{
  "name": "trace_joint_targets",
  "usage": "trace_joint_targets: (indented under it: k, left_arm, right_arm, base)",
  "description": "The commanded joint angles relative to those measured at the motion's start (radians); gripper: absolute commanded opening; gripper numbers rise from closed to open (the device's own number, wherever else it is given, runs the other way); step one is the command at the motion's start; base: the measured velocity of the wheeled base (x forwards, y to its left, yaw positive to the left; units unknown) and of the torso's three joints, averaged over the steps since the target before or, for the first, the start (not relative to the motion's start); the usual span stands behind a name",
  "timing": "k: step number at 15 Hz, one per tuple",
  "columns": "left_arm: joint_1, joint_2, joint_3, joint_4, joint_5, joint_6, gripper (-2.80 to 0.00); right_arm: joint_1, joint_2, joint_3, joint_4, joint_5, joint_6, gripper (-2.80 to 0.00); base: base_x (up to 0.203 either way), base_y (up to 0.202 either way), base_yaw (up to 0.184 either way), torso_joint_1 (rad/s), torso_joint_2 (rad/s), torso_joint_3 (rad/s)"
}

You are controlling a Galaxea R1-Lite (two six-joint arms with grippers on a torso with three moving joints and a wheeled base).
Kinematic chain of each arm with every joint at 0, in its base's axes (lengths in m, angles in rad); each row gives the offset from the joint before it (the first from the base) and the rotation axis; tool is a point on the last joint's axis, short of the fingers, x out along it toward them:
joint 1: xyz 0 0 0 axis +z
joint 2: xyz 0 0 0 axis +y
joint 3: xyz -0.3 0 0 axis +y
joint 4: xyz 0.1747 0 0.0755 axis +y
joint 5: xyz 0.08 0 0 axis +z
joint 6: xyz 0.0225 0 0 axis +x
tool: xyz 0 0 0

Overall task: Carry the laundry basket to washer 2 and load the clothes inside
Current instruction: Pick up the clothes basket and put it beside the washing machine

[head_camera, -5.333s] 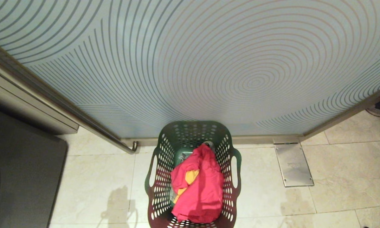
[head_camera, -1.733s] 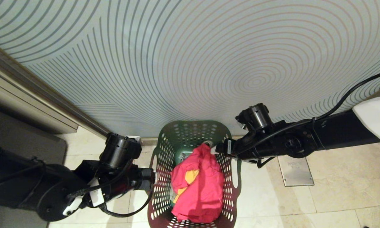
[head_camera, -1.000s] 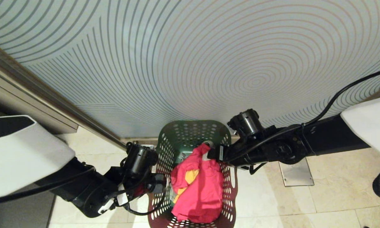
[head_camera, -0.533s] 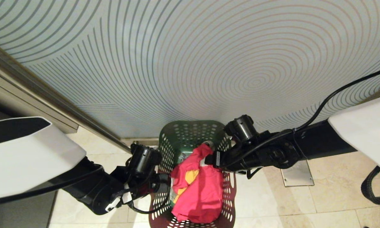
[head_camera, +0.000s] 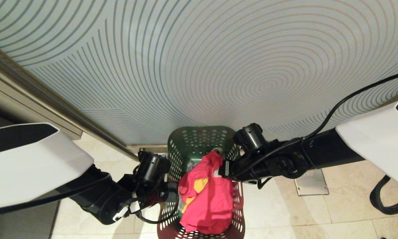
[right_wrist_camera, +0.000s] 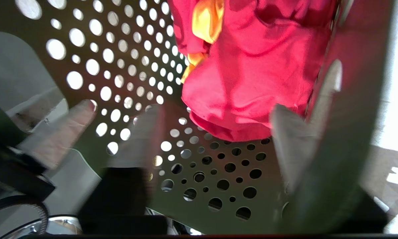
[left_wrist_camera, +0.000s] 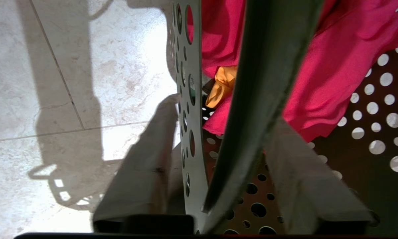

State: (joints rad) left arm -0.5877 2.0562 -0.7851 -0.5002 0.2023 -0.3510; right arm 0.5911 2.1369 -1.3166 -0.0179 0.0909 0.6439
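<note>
The left gripper [left_wrist_camera: 215,159] has its fingers [left_wrist_camera: 152,156] set astride the left wall of the laundry basket [head_camera: 202,141], one finger outside over the floor tiles and the other inside beside the clothes [head_camera: 207,196]; a gap shows between the fingers and the wall, so they stand partly open and not clamped on it. The right gripper [right_wrist_camera: 218,142] straddles the basket's right rim the same way, one finger [right_wrist_camera: 291,146] against the rim and the other inside over the perforated wall; whether it actually presses the plastic I cannot tell. In the head view the left gripper [head_camera: 172,196] sits at the basket's left side and the right gripper [head_camera: 223,169] at its right side, just beside the top of the pink-red bundle. The basket stands on the pale tiled floor [head_camera: 318,212], its far end close to a wall panel [head_camera: 218,66] patterned with concentric curved lines. The clothes lie inside it, pink-red fabric with a yellow-orange piece tucked in on the left. A metal floor plate [head_camera: 310,182] lies to the right of the basket, beyond the right arm.
</note>
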Motion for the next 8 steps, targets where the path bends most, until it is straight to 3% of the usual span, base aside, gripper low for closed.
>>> trace_joint_targets:
  k: [1, 8]
  left_arm:
    - [-0.001, -0.002, -0.002, -0.003, 0.001, -0.015, -2.80]
    - [-0.011, -0.006, -0.022, 0.000, -0.064, -0.037, -2.80]
  right_arm:
    - [0.001, 0.005, 0.002, 0.000, 0.001, 0.003, -2.80]
    - [0.004, 0.003, 0.027, -0.002, 0.000, 0.005, -2.80]
  base:
    - [0.000, 0.000, 0.000, 0.000, 0.00, 0.000]
    - [0.000, 0.000, 0.000, 0.000, 0.00, 0.000]
